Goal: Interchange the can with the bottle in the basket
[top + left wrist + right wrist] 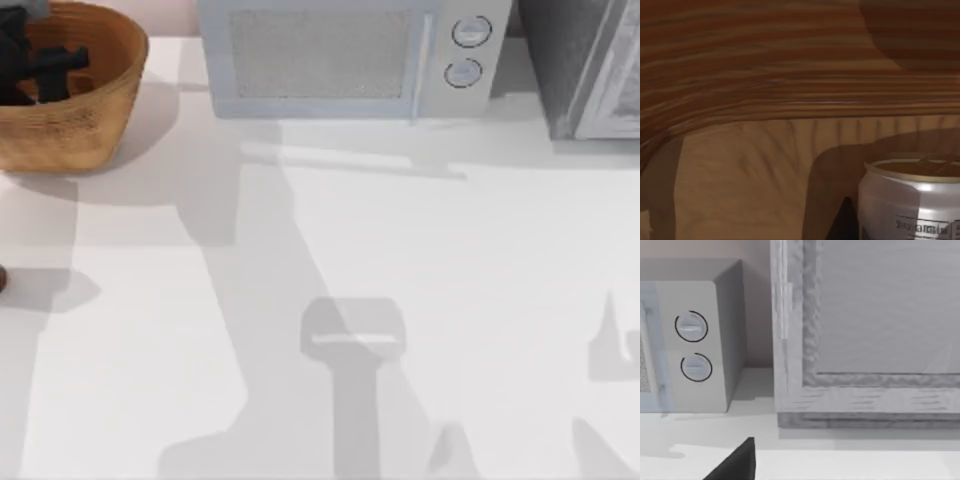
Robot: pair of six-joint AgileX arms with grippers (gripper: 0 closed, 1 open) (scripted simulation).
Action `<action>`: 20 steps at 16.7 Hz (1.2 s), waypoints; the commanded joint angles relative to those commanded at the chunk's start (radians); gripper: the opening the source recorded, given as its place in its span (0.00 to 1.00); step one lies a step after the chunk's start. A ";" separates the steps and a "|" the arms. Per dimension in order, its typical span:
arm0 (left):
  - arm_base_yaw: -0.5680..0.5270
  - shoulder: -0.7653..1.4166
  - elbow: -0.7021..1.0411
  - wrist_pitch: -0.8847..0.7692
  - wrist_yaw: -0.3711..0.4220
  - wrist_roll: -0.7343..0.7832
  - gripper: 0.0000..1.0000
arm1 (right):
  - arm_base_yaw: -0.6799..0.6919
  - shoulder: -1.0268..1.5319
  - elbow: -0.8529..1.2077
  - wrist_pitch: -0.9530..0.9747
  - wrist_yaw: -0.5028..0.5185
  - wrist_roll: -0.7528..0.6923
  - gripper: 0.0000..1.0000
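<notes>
At the top view's far left corner, on the white tabletop (pixel 330 230): large round woven wicker basket (pixel 105 105), orange-brown inside, paler tan outside. Reaching down inside it, black left gripper (pixel 45 65), low between the basket walls; whether spread or closed, impossible to tell. From the left wrist view, ribbed inner basket wall (pixel 765 75) close ahead, curving into the woven floor, and on that floor a silver metal can (pixel 912 200), upright, with a gold-rimmed top and a small printed label on its side. Close beside the camera, but contact with the left gripper not discernible.

Along the back edge of the tabletop, pale grey-white microwave (pixel 345 55) with two round dials (pixel 470 32) stacked at its right end. Just beside it, toward the right, darker grey boxy appliance (pixel 590 65) with a framed front panel. At the left edge, in front of the basket, small dark object (pixel 3 280), too cut off to identify.

Facing the microwave dials and the grey appliance from the right wrist view, right gripper (pixel 735 465), parked, seen as a dark wedge at the frame's edge; open or closed, cannot tell.
</notes>
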 joint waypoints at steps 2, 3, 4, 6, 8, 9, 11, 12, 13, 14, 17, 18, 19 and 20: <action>-0.007 -0.038 0.002 -0.003 0.008 -0.002 0.00 | 0.000 0.000 0.000 0.000 0.000 0.000 1.00; -0.007 -0.038 0.002 -0.003 0.008 -0.002 0.00 | 0.000 0.000 0.000 0.000 0.000 0.000 1.00; -0.006 -0.048 -0.008 -0.003 0.004 -0.005 0.00 | 0.000 0.000 0.000 0.000 0.000 0.000 1.00; -0.005 -0.099 -0.058 0.008 -0.016 -0.014 0.00 | 0.000 0.000 0.000 0.000 0.000 0.000 1.00; -0.007 -0.191 -0.145 0.037 -0.046 -0.024 0.00 | 0.000 0.000 0.000 0.000 0.000 0.000 1.00; -0.010 -0.253 -0.202 0.059 -0.063 -0.028 0.00 | 0.000 0.000 0.000 0.000 0.000 0.000 1.00; -0.020 -0.410 -0.341 0.118 -0.100 -0.032 0.00 | 0.000 0.000 0.000 0.000 0.000 0.000 1.00; -0.027 -0.503 -0.422 0.152 -0.119 -0.033 0.00 | 0.000 0.000 0.000 0.000 0.000 0.000 1.00; -0.035 -0.605 -0.509 0.190 -0.138 -0.034 0.00 | 0.000 0.000 0.000 0.000 0.000 0.000 1.00; -0.042 -0.713 -0.602 0.231 -0.157 -0.034 0.00 | 0.000 0.000 0.000 0.000 0.000 0.000 1.00; -0.066 -1.067 -0.904 0.363 -0.209 -0.035 0.00 | 0.000 0.000 0.000 0.000 0.000 0.000 1.00; -0.073 -1.190 -1.010 0.408 -0.224 -0.036 0.00 | 0.000 0.000 0.000 0.000 0.000 0.000 1.00; -0.080 -1.314 -1.117 0.454 -0.237 -0.037 0.00 | 0.000 0.000 0.000 0.000 0.000 0.000 1.00; -0.086 -1.436 -1.224 0.500 -0.249 -0.038 0.00 | 0.000 0.000 0.000 0.000 0.000 0.000 1.00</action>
